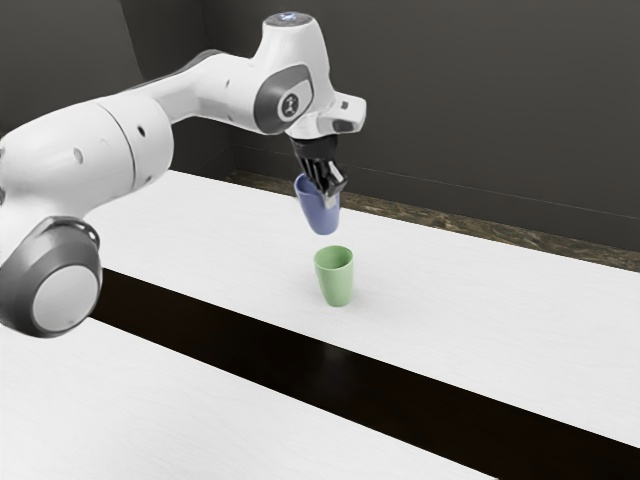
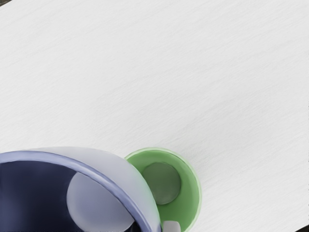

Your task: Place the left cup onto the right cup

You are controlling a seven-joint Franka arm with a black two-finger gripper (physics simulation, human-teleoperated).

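Blue cup [image 1: 318, 212]: held in the air, clear of the table [image 1: 200, 240], a little tilted, mouth upward. It is seen above the green cup and slightly toward the exterior view's left.
Green cup [image 1: 334, 275]: stood upright on the table, mouth open and nothing inside. In the wrist view it is seen just past the blue cup's rim, not yet centred under it.
Weight: the blue cup is judged light, being small, thin-walled and empty.
Stiffness: a rigid wall is assumed, so little give is expected under the pinch.
Surface: a smooth, glossy finish is seen, so some slipping or swinging in a rim grip is thought possible.
Fragility: no great risk is judged from a short drop, though the green cup could be tipped by an off-centre landing.
Hold: the rim wall is the place taken, one finger inside and one outside, which leaves the base free for nesting.
Gripper [image 1: 330, 190]: clenched narrowly on the blue cup's rim at the side toward the exterior view's right. Nothing else is touched.
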